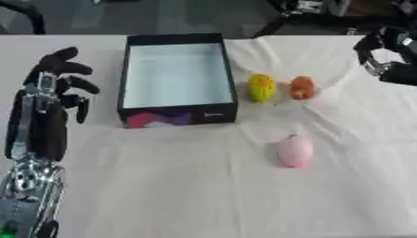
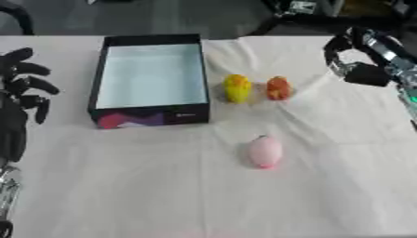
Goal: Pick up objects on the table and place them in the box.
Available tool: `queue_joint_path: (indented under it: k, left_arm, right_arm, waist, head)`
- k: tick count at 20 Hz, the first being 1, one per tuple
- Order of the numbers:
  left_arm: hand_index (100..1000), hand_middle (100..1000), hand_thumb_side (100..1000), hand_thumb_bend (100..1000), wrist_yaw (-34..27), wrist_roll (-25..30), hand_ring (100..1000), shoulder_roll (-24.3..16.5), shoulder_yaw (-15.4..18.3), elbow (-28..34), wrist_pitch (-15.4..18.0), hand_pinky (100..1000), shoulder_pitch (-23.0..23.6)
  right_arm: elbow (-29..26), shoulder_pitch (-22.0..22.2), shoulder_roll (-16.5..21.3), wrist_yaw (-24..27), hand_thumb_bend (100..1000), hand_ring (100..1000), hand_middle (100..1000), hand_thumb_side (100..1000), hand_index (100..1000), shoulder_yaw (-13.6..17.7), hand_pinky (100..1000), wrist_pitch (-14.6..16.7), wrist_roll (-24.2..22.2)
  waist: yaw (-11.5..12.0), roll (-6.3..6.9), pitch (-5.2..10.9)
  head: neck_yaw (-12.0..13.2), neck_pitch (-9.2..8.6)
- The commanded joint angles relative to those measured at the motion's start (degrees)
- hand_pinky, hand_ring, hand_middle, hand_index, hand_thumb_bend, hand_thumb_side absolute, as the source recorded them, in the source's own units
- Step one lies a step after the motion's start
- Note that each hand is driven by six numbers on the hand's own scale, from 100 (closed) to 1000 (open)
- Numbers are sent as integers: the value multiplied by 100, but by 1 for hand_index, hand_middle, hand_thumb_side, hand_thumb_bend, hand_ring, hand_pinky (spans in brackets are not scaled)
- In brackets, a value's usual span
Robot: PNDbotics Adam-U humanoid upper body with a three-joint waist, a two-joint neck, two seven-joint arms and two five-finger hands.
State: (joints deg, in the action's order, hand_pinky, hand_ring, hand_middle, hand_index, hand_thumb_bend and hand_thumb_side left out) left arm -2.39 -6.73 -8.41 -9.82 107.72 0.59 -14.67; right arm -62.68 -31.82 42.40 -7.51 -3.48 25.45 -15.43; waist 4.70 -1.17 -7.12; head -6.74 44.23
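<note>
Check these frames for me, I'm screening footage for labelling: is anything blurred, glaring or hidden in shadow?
Left eye view: soft all over, so the yellow object and orange object lack detail; lighting even, no glare, only faint shadows on the white cloth. Right eye view: equally soft; the box interior is lit, the pink object shows as a plain blob.

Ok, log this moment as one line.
box: empty | yellow toy, orange toy, pink toy: on cloth | left hand: open, idle | right hand: raised far right
</note>
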Motion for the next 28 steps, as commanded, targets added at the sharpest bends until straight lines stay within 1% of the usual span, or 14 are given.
queue_joint_path:
  k: [1,2,3,7,11,12,13,21,24,26,28]
  left_arm:
    - [796,551,830,100,-32,45,461,29,-32,101,2,100,-92]
    - [796,550,830,100,-34,52,461,39,-37,102,1,100,-101]
    - [796,550,829,100,-34,57,461,47,-40,105,2,100,-109]
    - [796,551,828,100,-39,73,461,78,-51,114,5,100,-136]
    - [796,551,827,100,-37,88,461,111,-59,124,7,100,-164]
    - [796,551,826,100,-36,91,461,118,-59,126,8,100,-172]
    - [796,550,826,100,-34,93,461,129,-60,128,8,100,-183]
    - [796,550,824,100,-32,98,461,170,-65,144,6,100,-230]
    - [796,550,823,100,-30,101,461,181,-67,149,3,100,-250]
    - [796,550,823,100,-30,103,461,189,-69,152,2,100,-263]
    - [796,550,821,100,-31,106,461,195,-70,155,0,100,-272]
  right_arm:
    - [373,-258,71,-181,100,745,654,559,915,-19,808,43,-25]
    - [480,-321,45,-240,100,746,655,542,916,-32,808,45,-27]
    - [578,-377,17,-301,100,747,656,571,916,-45,809,48,-28]
    - [885,-546,-93,-615,100,751,663,578,917,-84,810,9,-13]
    - [1103,-665,-223,-977,100,758,669,610,917,-117,812,-75,29]
    - [1136,-687,-251,-1046,100,760,671,604,916,-125,812,-77,36]
    - [1162,-706,-274,-1110,100,761,673,624,916,-137,813,-73,34]
    - [1389,-811,-448,-1454,100,766,681,689,912,-195,815,10,64]
    - [1437,-849,-481,-1679,100,772,688,681,911,-210,817,-6,96]
    - [1446,-872,-500,-1835,100,776,695,693,910,-223,819,-20,117]
    - [1444,-892,-526,-1988,100,780,703,678,911,-240,822,-33,113]
  waist:
    - [33,75,60]
    - [50,79,57]
    - [65,83,56]
    - [120,92,52]
    - [164,105,55]
    - [171,110,55]
    - [183,118,55]
    - [239,149,44]
    - [272,164,37]
    - [290,174,33]
    - [301,181,30]
  head:
    - [-73,-11]
    - [-86,-11]
    - [-99,-11]
    - [-146,-11]
    - [-158,-11]
    - [-159,-11]
    - [-156,-11]
    - [-172,-11]
    - [-185,-11]
    - [-194,-11]
    - [-201,-11]
